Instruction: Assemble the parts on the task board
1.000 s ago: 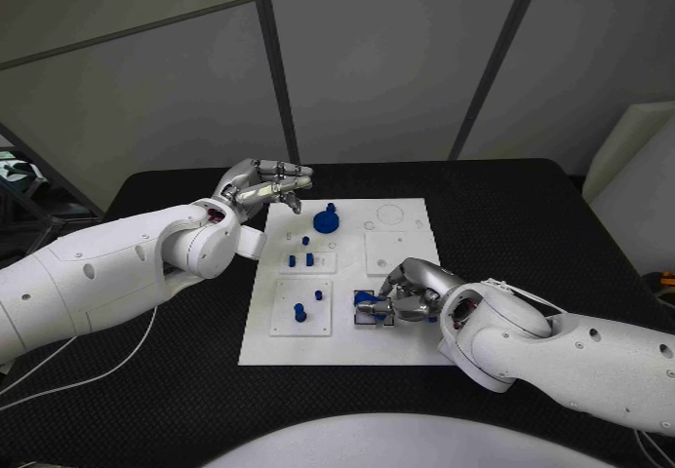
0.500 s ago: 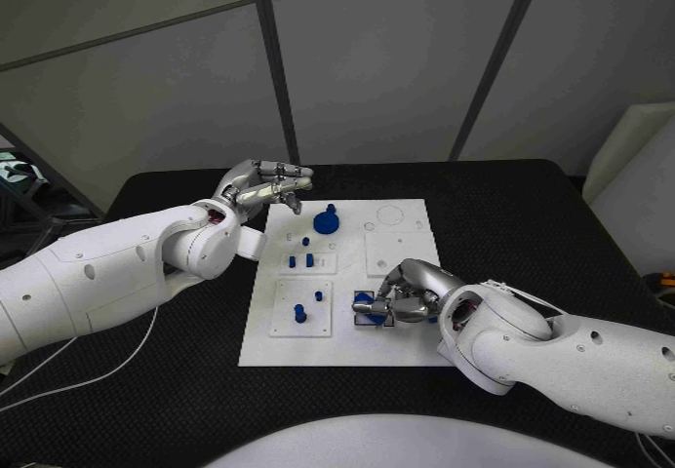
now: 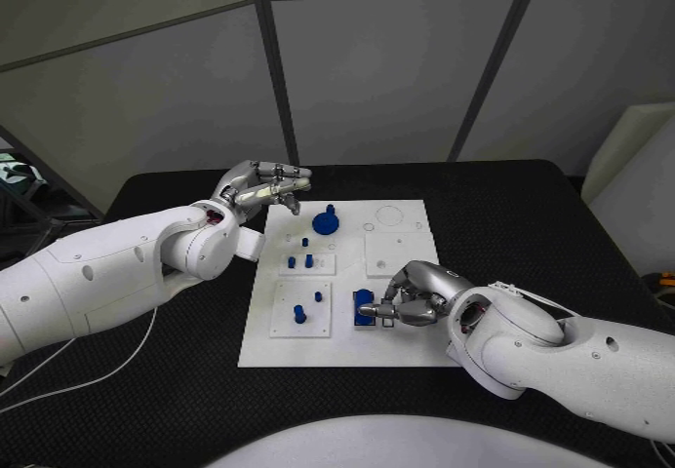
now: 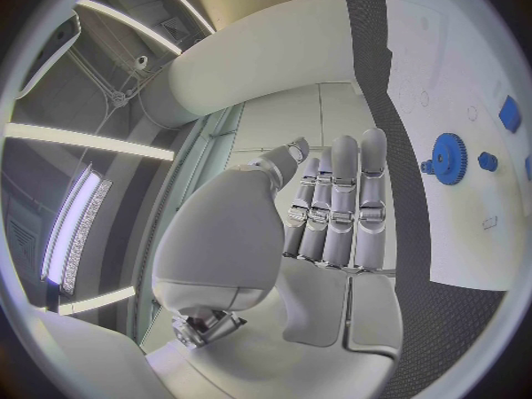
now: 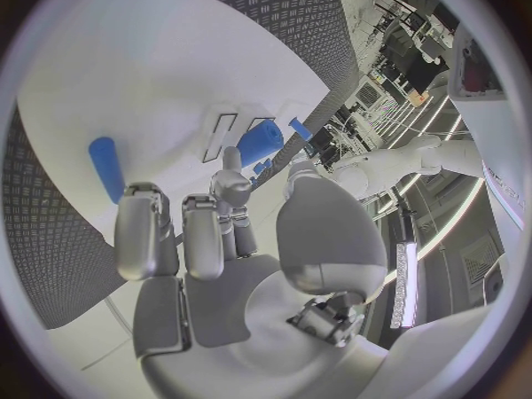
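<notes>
Head view: right hand [image 3: 408,300] partly hides blue part [image 3: 365,306].

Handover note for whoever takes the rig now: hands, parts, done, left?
Left hand: empty, fingers partly curled, raised beyond the far left corner of the white task board.
Right hand: at the blue block part near the board's near middle; grip not clear.
Done: round blue gear part lies at the far end; small blue pegs stand in the left panels.
Left: seating the block; other sockets look unfilled.
</notes>
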